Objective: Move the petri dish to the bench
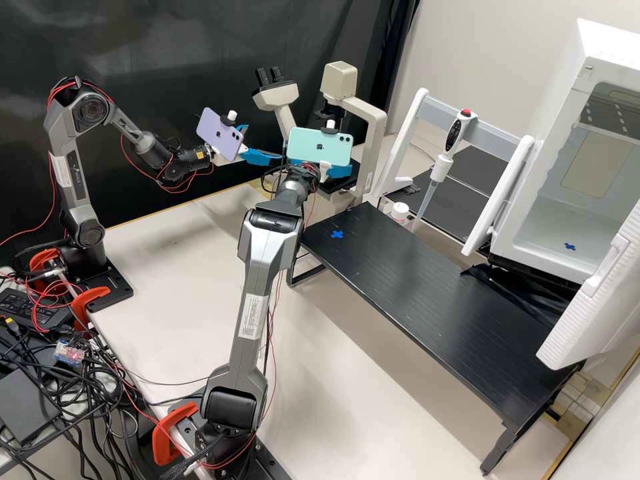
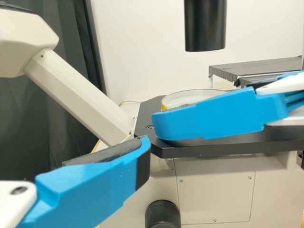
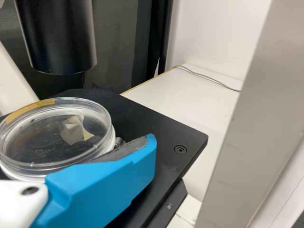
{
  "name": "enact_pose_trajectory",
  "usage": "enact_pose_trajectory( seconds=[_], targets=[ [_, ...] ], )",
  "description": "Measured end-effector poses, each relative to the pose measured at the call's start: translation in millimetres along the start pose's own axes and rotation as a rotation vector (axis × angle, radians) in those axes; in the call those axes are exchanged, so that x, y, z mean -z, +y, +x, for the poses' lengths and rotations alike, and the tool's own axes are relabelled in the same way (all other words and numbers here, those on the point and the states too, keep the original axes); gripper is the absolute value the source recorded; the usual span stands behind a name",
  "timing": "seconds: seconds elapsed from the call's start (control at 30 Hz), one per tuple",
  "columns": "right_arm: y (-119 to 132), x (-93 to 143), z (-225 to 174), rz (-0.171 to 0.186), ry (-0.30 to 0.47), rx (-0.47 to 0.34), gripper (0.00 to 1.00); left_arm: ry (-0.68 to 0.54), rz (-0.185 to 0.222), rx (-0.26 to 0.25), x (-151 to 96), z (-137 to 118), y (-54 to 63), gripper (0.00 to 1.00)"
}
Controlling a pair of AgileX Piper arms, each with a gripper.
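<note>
From here, my right arm hides the clear round plastic petri dish (image 3: 47, 137) on the flat black microscope stage (image 3: 173, 126), upper centre of the frame. A long black slatted platform (image 1: 427, 293) runs from centre to lower right; behind it stand a white-and-grey pipette rack (image 1: 490, 138) and, upper right, a white boxy cabinet (image 1: 579, 73).

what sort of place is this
Probably a biology lab or a mock-up of one: there's a microscope, a pipette hanging on a white-ended frame, and a petri dish on the microscope's black stage.
</note>
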Motion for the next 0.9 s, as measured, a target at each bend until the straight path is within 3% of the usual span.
enact_pose_trajectory(
  seconds=[0.9],
  targets=[
    [-11, -6, 1, -0.003, 0.004, 0.048, 0.00, 0.000, 0.000, 0.000, 0, 0, 0.0, 1.00]
  ],
)
